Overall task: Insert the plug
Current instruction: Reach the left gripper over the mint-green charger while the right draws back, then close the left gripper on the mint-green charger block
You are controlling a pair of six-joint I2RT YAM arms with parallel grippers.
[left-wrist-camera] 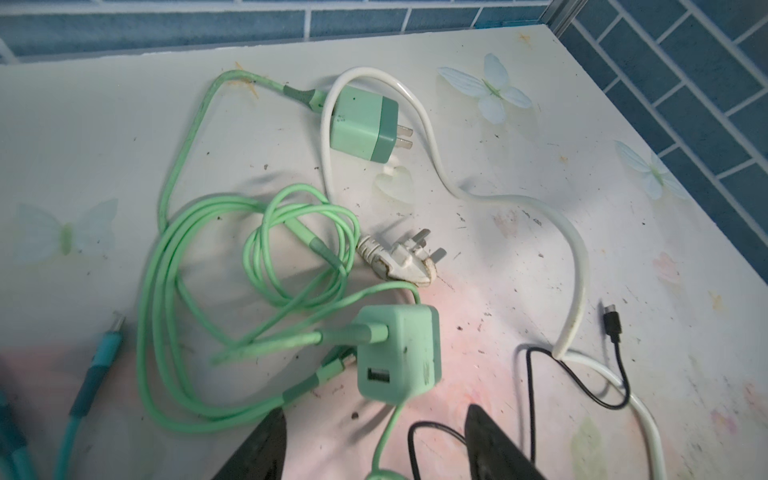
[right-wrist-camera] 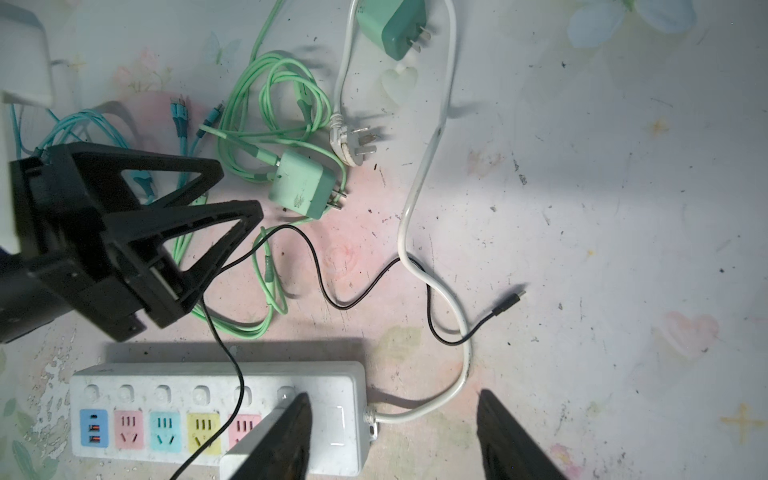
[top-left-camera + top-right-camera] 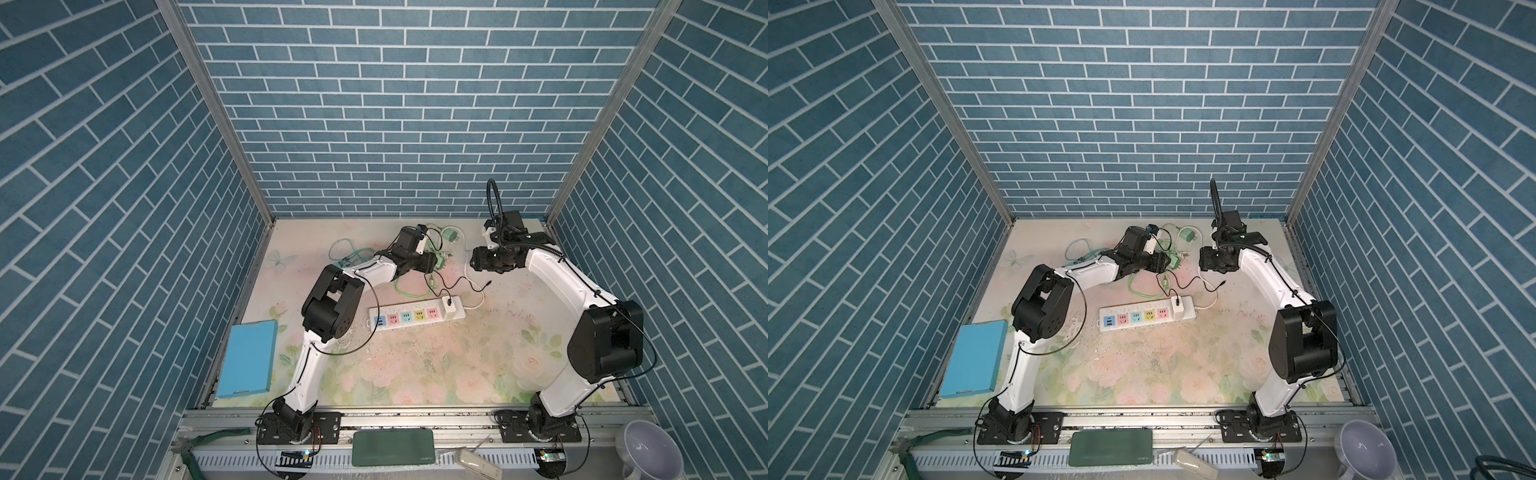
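Left wrist view: left end effector (image 1: 380, 451) part-open, empty; mint plug (image 1: 399, 353) lies on the surface (image 1: 540, 216) just ahead of it, judged light, rigid, smooth, so take its flat sides.

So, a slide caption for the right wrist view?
Open right gripper aimed at the white power strip; open left gripper facing a mint-green charger.

Nothing legible is showing in any view. A short line of pale lettering is sitting near one corner of the dark green pad (image 3: 392, 453) on the front rail in both top views (image 3: 1111, 446), but it is coming out too small to read. Faint marks are showing on the side of the two-tone green charger (image 1: 361, 124), too blurred to make out.
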